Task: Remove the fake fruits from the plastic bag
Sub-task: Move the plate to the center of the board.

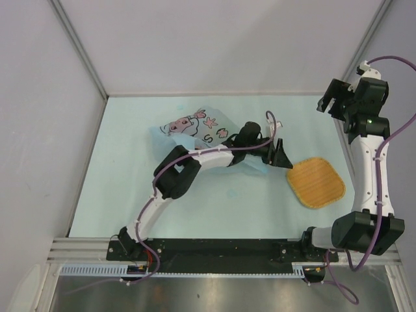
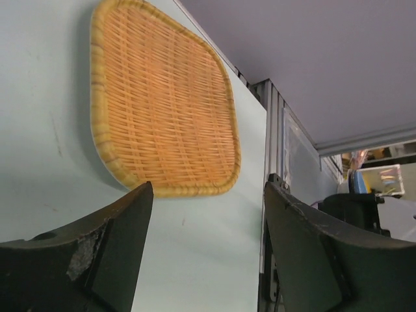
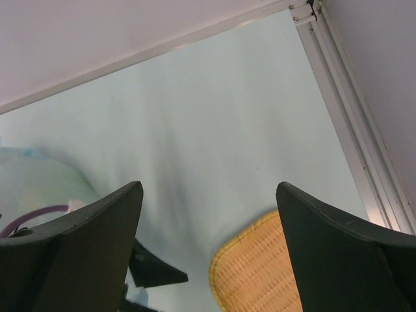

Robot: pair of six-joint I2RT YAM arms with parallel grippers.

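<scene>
The light-blue plastic bag (image 1: pixel 195 130) with a pink-and-dark cartoon print lies crumpled mid-table, partly under my left arm. A corner of it shows in the right wrist view (image 3: pixel 39 185). No fake fruits show in any view. My left gripper (image 1: pixel 283 156) is open and empty, low over the table just right of the bag and next to the orange woven tray (image 1: pixel 315 182). In the left wrist view (image 2: pixel 208 188) the jaws stand wide apart with only table between them. My right gripper (image 1: pixel 331 101) is open and empty, raised at the far right; its wrist view (image 3: pixel 209 188) looks down on the table.
The woven tray (image 2: pixel 162 104) holds nothing; its corner shows in the right wrist view (image 3: pixel 260 276). White enclosure walls stand at the left, back and right. The table's metal rail (image 1: pixel 214 250) runs along the near edge.
</scene>
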